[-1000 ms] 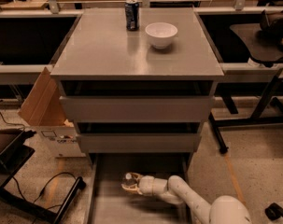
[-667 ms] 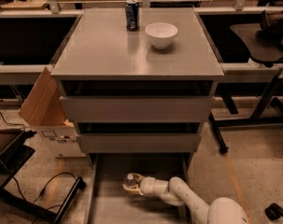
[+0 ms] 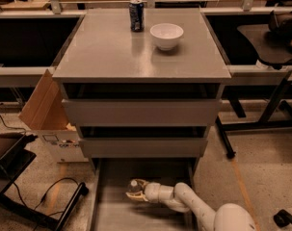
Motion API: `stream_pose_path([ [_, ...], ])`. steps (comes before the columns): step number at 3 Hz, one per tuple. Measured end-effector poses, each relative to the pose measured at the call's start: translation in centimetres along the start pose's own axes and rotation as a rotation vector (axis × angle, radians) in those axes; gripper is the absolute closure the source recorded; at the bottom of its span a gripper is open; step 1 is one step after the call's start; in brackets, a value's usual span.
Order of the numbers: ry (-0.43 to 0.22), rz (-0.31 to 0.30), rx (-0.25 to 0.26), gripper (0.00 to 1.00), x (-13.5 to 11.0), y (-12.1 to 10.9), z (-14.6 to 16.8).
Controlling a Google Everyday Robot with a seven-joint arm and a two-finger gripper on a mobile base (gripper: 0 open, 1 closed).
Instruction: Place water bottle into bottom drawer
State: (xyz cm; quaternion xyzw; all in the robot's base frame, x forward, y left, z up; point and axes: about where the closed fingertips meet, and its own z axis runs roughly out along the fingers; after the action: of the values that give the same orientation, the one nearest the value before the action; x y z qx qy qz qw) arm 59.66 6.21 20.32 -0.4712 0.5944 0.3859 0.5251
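The bottom drawer (image 3: pixel 112 211) of the grey cabinet is pulled out, showing its flat grey floor. My white arm reaches into it from the lower right. My gripper (image 3: pixel 136 192) is down inside the drawer, near its middle, opening around the water bottle (image 3: pixel 133 188). Only the bottle's white cap and a bit of clear body show between the fingers; the bottle sits low, at or just above the drawer floor.
On the cabinet top stand a dark blue soda can (image 3: pixel 136 15) and a white bowl (image 3: pixel 166 35). The two upper drawers (image 3: pixel 140 112) are closed. A cardboard box (image 3: pixel 49 114) stands to the cabinet's left, with cables on the floor. Desk legs stand to the right.
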Motion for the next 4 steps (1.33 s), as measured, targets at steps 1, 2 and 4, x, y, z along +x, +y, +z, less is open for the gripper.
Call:
stream_pose_path([
  [1, -0.002, 0.001, -0.003, 0.12, 0.0, 0.1, 0.2],
  [2, -0.003, 0.001, -0.006, 0.00, -0.1, 0.2, 0.4],
  [4, 0.008, 0.000, -0.040, 0.00, -1.0, 1.3, -0.3],
])
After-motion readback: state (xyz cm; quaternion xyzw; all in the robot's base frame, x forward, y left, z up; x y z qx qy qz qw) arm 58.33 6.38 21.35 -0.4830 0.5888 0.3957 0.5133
